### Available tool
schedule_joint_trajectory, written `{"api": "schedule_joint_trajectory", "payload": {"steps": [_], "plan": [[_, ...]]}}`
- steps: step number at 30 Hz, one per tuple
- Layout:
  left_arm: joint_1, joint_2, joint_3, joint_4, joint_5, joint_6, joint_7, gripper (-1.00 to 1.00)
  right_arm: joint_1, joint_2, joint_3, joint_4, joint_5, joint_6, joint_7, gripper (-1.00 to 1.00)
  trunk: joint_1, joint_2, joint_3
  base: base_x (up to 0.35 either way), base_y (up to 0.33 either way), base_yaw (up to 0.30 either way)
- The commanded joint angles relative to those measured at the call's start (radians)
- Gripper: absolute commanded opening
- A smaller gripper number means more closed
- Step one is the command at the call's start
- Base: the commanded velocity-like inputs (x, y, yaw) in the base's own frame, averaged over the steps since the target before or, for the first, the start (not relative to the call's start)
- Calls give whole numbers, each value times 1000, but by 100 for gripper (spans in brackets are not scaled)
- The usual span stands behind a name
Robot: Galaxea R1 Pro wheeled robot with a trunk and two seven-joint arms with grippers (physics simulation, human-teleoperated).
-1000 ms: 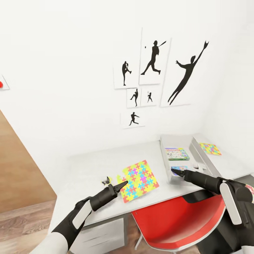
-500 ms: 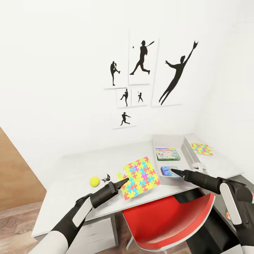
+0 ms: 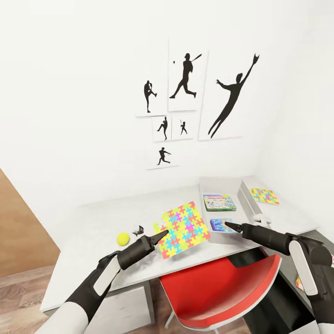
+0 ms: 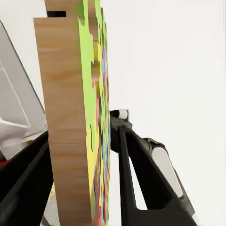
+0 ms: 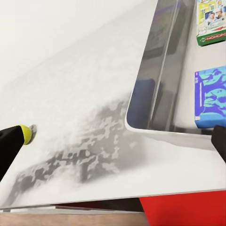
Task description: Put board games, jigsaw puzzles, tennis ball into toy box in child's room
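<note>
Left pincer point(image 3: 160, 233) clamped on the tilted puzzle box point(image 3: 184, 227) above the table's point(image 3: 93, 222) front edge; right pincer point(image 3: 228, 225) parted, empty, at the tray's point(image 3: 221, 183) near rim.

White wall point(image 3: 83, 93) with black baseball silhouettes point(image 3: 195, 99) at 12 o'clock; red chair point(image 3: 218, 292) at 6; wood-plank floor point(image 3: 21, 292) at 8.
</note>
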Motion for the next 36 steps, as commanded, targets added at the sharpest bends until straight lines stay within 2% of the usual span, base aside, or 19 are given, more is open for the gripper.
{"api": "schedule_joint_trajectory", "payload": {"steps": [1,4,6,7,10,16,27,36], "plan": [[-1,1,-3,-12,9,11,0,-100,-1,0,-1,0,2,6,5,100,1,-2,-2,0,-4,0],[-1,1,-3,-39,9,25,1,-100,-1,0,-1,0,2,6,5,100,1,-2,-2,0,-3,0],[-1,1,-3,-76,9,57,2,-100,-1,0,-1,0,2,6,5,100,1,-2,-2,0,-2,0],[-1,1,-3,-125,9,98,4,-100,-1,0,-1,0,2,6,5,100,1,-2,-2,0,-1,0],[-1,1,1,-214,8,143,7,-100,-1,0,-1,0,2,6,5,100,1,-2,-2,0,0,0],[-1,1,5,-302,7,175,10,-100,-1,0,-1,0,2,6,5,100,1,-2,-2,0,0,0],[-1,0,5,-339,6,188,15,-100,-1,0,-2,-1,2,6,5,100,1,-2,-2,0,-16,0],[-1,0,5,-343,6,190,17,-100,-1,-1,-2,-2,1,7,7,100,1,-2,-2,0,-244,0]]}}
